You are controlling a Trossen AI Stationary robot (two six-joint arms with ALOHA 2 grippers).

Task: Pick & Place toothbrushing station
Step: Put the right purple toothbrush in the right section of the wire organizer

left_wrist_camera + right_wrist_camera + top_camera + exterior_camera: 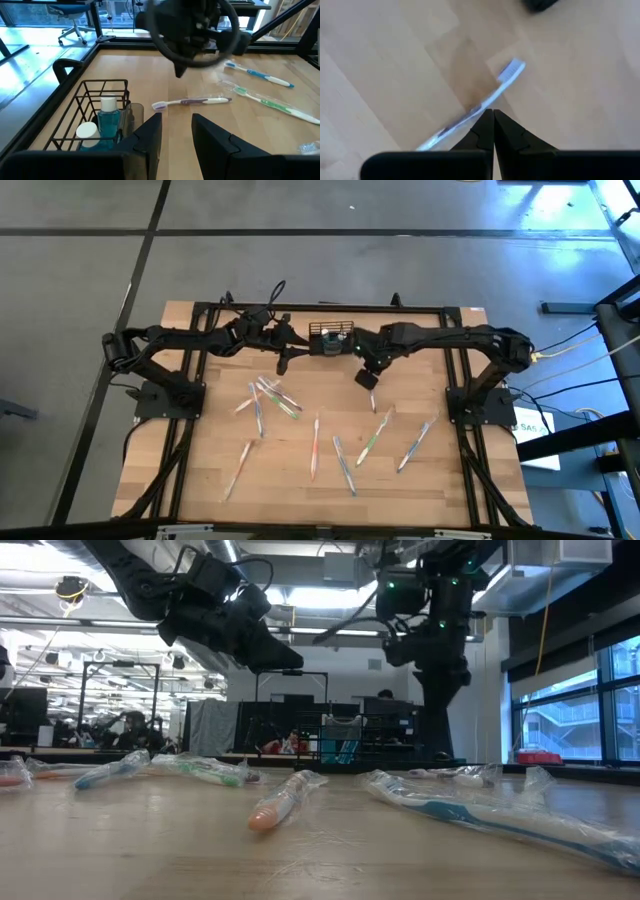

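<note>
Because the wire caddy [90, 117] looks light and stiff, I'd grab its top rim. My left gripper [175, 132] is spread beside it; my right gripper [493, 131] is pressed together, empty.

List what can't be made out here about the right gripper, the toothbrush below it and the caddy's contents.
- Right gripper: its shut tips cover the middle of the toothbrush, but they hold nothing; in the high view it is too small.
- Caddy: the left gripper and the frame's edge cut off its lower part.
- Bottles in the caddy: labels unreadable.
</note>
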